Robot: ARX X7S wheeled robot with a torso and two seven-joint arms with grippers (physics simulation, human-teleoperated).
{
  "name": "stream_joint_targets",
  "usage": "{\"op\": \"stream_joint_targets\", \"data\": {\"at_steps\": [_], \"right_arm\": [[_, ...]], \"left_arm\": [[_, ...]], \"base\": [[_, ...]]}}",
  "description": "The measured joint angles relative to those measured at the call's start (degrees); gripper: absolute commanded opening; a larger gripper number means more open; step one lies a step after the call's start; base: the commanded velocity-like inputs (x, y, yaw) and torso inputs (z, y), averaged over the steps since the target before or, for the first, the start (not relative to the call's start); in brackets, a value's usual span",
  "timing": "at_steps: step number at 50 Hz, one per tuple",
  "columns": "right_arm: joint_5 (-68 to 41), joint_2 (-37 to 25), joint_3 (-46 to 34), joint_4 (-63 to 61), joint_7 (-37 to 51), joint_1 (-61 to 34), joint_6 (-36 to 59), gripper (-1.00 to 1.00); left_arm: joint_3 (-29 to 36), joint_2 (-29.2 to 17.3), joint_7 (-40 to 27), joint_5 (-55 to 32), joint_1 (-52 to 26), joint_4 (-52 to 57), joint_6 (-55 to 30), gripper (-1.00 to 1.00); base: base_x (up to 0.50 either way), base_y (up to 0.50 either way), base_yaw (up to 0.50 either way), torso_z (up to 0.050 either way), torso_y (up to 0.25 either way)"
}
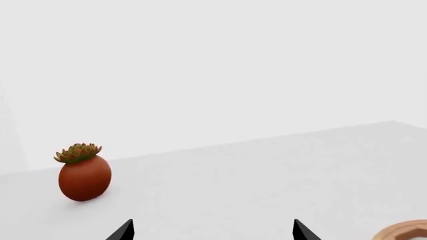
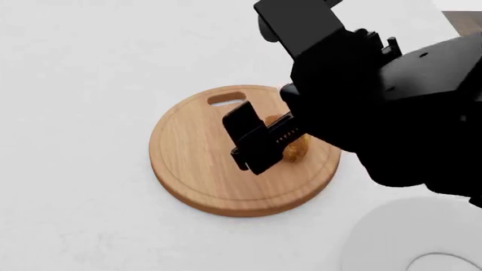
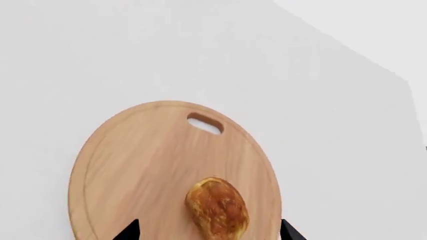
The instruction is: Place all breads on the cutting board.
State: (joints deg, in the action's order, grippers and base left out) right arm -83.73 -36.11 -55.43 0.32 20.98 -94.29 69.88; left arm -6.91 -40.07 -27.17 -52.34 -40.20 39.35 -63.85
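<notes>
The round light-wood cutting board [image 2: 196,164] with its handle slot lies on the white table. One golden-brown bread [image 3: 217,207] lies on the board [image 3: 133,160]; in the head view this bread [image 2: 299,149] peeks out from under my right arm. My right gripper [image 3: 210,231] hangs just above it, open, with a fingertip on either side and not touching it. In the head view the right gripper [image 2: 272,141] covers the board's right half. My left gripper [image 1: 213,232] is open over bare table with nothing between its fingers. No second bread shows.
A white plate [image 2: 391,237] sits at the near right of the board. In the left wrist view a red-brown pot with a succulent [image 1: 84,176] stands on the table, and a tan curved edge [image 1: 407,231] of something is cut off by the frame.
</notes>
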Motion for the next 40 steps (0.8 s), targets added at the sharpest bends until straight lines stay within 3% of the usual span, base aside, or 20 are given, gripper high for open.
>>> {"op": "stream_joint_targets", "data": {"at_steps": [24,40], "right_arm": [[-36.5,-21.4,14.0,-38.5,38.9,2.7,-12.3,1.00],[-43.2,-37.1,22.4,-50.6,43.7,10.0,-26.0,1.00]], "left_arm": [[1.7,-1.4,1.5,0.5,0.0,0.0,1.1,1.00],[6.9,-5.1,1.8,0.6,-3.1,0.5,-3.9,1.00]], "base": [[0.00,0.00,0.00,0.000,0.000],[0.00,0.00,0.00,0.000,0.000]]}}
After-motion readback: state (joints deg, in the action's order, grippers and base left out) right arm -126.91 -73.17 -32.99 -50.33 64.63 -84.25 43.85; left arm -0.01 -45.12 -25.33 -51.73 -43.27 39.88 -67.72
